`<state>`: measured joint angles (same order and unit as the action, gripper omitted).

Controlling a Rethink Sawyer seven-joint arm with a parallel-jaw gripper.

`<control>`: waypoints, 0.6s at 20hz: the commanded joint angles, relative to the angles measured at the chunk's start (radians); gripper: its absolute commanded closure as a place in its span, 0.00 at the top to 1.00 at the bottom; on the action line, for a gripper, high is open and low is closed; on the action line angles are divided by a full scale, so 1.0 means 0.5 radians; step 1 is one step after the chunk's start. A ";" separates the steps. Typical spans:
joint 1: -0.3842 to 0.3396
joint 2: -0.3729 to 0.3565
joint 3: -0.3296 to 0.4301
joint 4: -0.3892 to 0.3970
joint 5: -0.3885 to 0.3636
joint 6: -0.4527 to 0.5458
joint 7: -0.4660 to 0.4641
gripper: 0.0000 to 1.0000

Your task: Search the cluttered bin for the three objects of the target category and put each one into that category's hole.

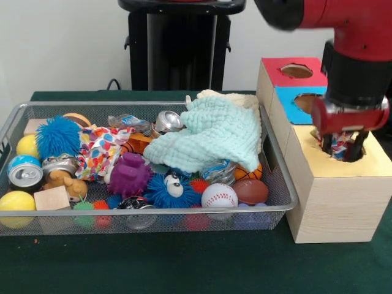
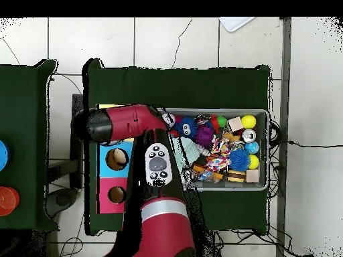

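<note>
Over the yellow hole [image 1: 343,153] of the wooden sorting box [image 1: 334,202], at the box end nearest the front camera, the gripper [image 1: 342,147] is positioned with both fingers [image 1: 327,144] lowered to the opening. A multicoloured item [image 1: 340,146] is seen loose between the open fingers, approx. at rim level; its exact type cannot be determined, but a crinkled, wrapper-like look is suggested. It is judged to be light, soft and easily deformed, so a release straight down into the hole should suffice.

In the overhead view this end of the box is hidden by the arm [image 2: 161,201]; only the blue hole [image 2: 117,158] and red hole [image 2: 116,195] are shown.

The wire bin [image 1: 278,177] is set just beside the box on the green desk [image 1: 184,263]. Remaining contents incl. a mint cloth [image 1: 208,135] draped over other items, crushed cans [image 1: 24,173], a baseball [image 1: 218,195], spiky balls [image 1: 58,136] and wood blocks [image 1: 51,198]. Further thin wrapper-type items are expected to be slippery and part-buried; they should be pinched at a raised fold or free edge. The cloth may need to be shifted for access.
</note>
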<state>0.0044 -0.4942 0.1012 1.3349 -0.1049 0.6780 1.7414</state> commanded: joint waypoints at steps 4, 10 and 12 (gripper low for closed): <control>-0.260 -0.493 0.031 0.283 0.074 0.559 -0.099 1.00; -0.379 -0.579 0.105 0.388 -0.010 0.373 -0.234 1.00; -0.464 -0.586 0.136 0.451 -0.082 0.289 -0.357 1.00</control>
<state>-0.1183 -0.6877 0.1355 1.4350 -0.0772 0.7637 1.7412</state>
